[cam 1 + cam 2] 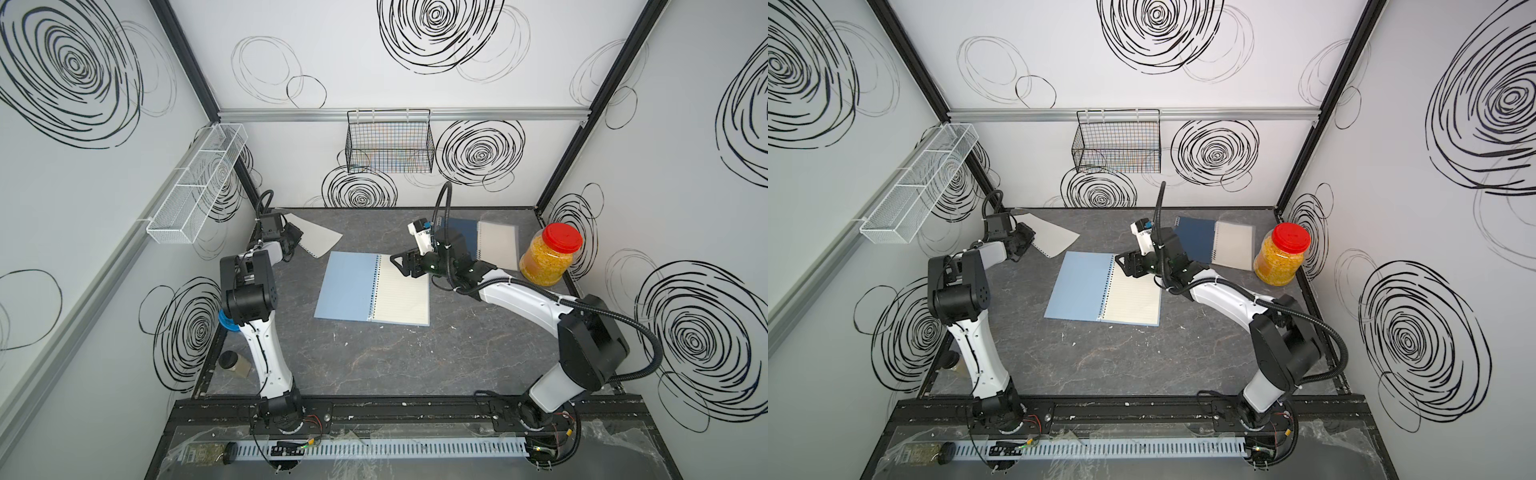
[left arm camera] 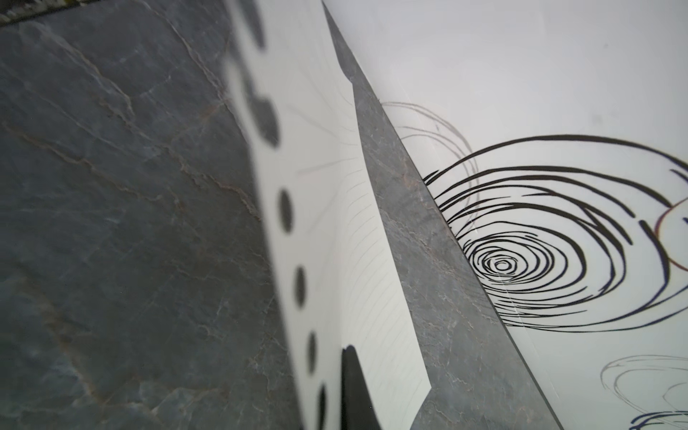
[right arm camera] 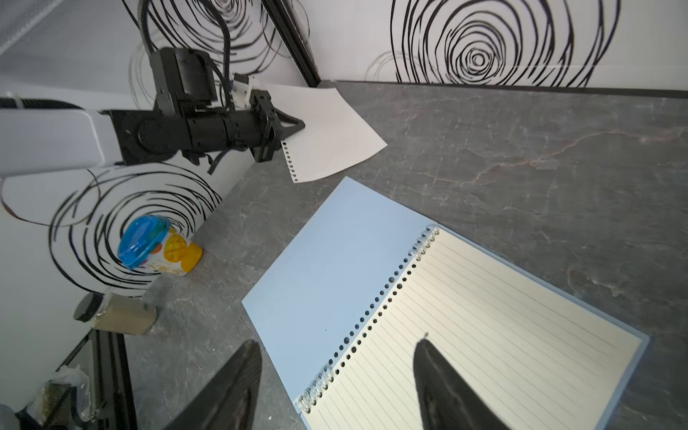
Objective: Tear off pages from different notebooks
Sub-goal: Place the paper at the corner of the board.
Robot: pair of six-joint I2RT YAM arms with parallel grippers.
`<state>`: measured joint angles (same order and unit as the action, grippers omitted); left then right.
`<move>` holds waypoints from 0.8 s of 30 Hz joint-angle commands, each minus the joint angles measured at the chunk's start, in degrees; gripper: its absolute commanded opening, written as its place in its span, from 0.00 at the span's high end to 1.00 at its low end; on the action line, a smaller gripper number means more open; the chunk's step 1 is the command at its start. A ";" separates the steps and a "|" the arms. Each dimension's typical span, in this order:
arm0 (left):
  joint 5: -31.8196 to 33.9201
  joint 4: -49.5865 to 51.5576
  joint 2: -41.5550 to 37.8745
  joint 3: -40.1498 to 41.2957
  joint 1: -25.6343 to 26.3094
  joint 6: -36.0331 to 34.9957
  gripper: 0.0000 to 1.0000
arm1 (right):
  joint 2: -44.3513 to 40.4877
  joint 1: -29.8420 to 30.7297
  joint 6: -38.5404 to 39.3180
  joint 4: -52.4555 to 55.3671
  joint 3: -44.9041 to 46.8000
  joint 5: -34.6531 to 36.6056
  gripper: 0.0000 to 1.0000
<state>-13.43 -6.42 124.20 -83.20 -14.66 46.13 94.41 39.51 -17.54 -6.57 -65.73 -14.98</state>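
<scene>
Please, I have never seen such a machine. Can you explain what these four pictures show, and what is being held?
These are two robot arms mounted at the near edge of a dark table. Two pictures look down from above on the whole scene. The other two come from small cameras, one on each arm's wrist.

The left hand is shut on a loose page with punched holes, near the far left corner. The right hand is open and holds nothing. It is at the far edge of the light blue notebook, which lies open in the middle and shows lined paper.

Behind the right arm lies a notebook with a navy cover, open. A jar with a red lid stands beside it.
</scene>
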 commanded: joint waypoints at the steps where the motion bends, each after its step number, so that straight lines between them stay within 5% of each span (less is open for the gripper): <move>1: -0.19 1.30 1.12 -2.83 -0.51 -1.98 0.94 | 3.10 2.05 3.41 4.86 -3.95 5.42 0.33; 9: 1.21 3.57 1.39 -4.56 0.02 -3.66 0.72 | 13.27 6.00 4.26 13.60 -12.55 12.49 0.35; 13: 1.74 4.38 1.22 -4.98 0.07 -4.09 0.70 | 19.06 6.71 3.57 21.98 -19.70 14.16 0.37; 24: 2.97 5.45 0.21 -4.41 -0.01 -5.26 0.56 | 24.66 7.86 2.91 23.84 -22.20 13.95 0.37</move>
<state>-11.57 -0.75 124.70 -86.70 -14.63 41.82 118.02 46.89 -14.26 14.92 -85.93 -1.54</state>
